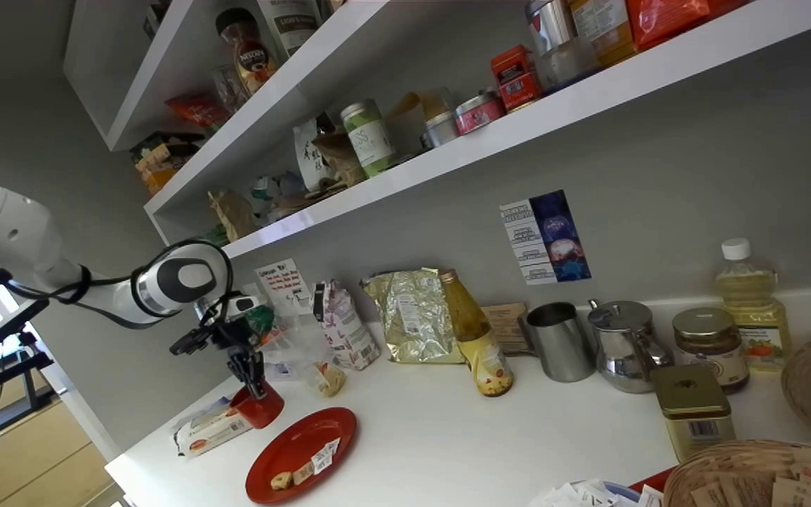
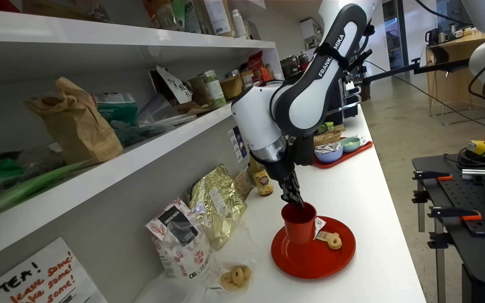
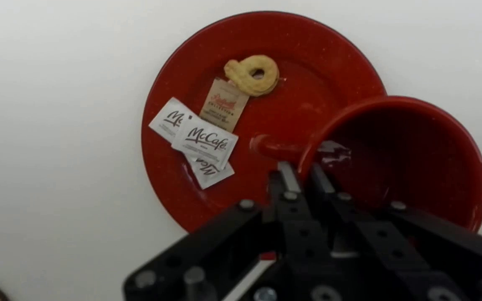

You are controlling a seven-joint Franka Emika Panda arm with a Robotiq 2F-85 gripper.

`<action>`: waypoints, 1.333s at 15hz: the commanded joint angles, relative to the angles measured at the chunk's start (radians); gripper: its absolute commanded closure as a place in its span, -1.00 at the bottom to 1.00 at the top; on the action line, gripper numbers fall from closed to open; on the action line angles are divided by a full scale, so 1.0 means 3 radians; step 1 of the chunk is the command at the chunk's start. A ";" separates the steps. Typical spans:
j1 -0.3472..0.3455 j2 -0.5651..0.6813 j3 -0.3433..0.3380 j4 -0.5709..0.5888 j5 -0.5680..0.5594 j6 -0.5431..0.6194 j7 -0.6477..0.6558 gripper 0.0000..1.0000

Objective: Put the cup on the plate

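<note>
The small red cup (image 1: 262, 412) hangs from my gripper (image 1: 258, 391), raised above counter level. In an exterior view (image 2: 300, 230) the cup overlaps the plate; elsewhere it appears beside it. The wide red plate (image 1: 335, 431) lies flat on the counter; it also shows in an exterior view (image 2: 310, 267) and in the wrist view (image 3: 316, 50). In the wrist view the cup (image 3: 400, 163) is open side up, covering the plate's right edge. My gripper (image 3: 306, 171) is shut on the cup's rim, one finger inside, one outside. The cup's underside is hidden.
A ring-shaped biscuit (image 3: 253, 75) and several sachets (image 3: 205, 140) lie on the plate. A white packet (image 1: 212, 427) lies near the cup. A biscuit bag (image 2: 234, 277), a tea bag (image 2: 185, 240) and a gold pouch (image 2: 219, 206) stand along the wall. A shelf (image 1: 405, 162) hangs above.
</note>
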 commanded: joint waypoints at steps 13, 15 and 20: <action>-0.0099 0.0562 -0.0099 0.0362 0.0015 -0.0076 -0.0126 0.95; -0.0138 0.0655 -0.0116 0.0458 0.0037 -0.0106 -0.0160 0.95; -0.0191 0.0869 -0.0095 0.0650 0.0100 -0.0204 -0.0279 0.95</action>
